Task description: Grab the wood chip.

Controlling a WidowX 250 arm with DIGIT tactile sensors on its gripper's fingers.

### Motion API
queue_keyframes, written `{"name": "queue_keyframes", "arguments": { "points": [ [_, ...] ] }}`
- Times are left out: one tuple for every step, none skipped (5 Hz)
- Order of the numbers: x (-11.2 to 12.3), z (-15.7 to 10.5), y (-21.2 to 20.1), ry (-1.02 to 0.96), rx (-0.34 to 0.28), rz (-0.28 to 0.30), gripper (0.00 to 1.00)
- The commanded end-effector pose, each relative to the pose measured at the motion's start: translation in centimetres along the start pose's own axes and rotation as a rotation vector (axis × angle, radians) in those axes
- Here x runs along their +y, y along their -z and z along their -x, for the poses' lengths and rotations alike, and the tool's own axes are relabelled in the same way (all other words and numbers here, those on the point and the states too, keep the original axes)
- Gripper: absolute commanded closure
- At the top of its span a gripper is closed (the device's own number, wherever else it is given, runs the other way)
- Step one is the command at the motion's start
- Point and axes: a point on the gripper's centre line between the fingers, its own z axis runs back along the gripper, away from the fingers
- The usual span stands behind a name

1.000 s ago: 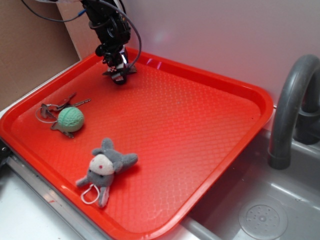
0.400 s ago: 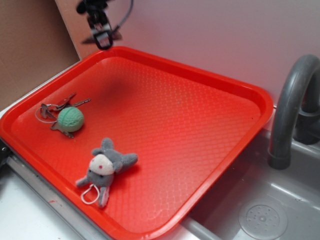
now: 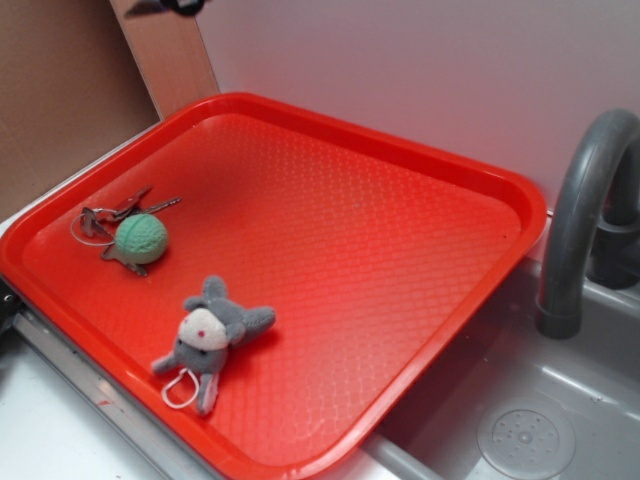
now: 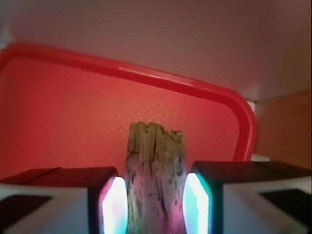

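Observation:
In the wrist view the wood chip (image 4: 156,180), a rough brown-grey sliver with a ragged top end, stands upright between my fingers, and my gripper (image 4: 155,204) is shut on it. It hangs well above the red tray (image 4: 195,90). In the exterior view only a dark bit of my gripper (image 3: 165,6) shows at the top left edge, above the tray's far corner; the chip cannot be made out there.
On the red tray (image 3: 420,160) lie metal keys with a green knitted ball (image 3: 140,238) at the left and a grey plush toy (image 3: 208,338) near the front. A grey faucet (image 3: 580,210) and sink drain (image 3: 525,440) are at the right.
My gripper has risen from the tray's far left corner, carrying the wood chip up until it is almost out of the exterior view. Keys and plush toy have not moved.

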Motion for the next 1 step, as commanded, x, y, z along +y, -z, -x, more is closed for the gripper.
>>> {"name": "queue_keyframes", "arguments": {
  "points": [
    [-0.39, -0.2, -2.32, -0.111, -0.039, 0.08, 1.0]
  ]
}}
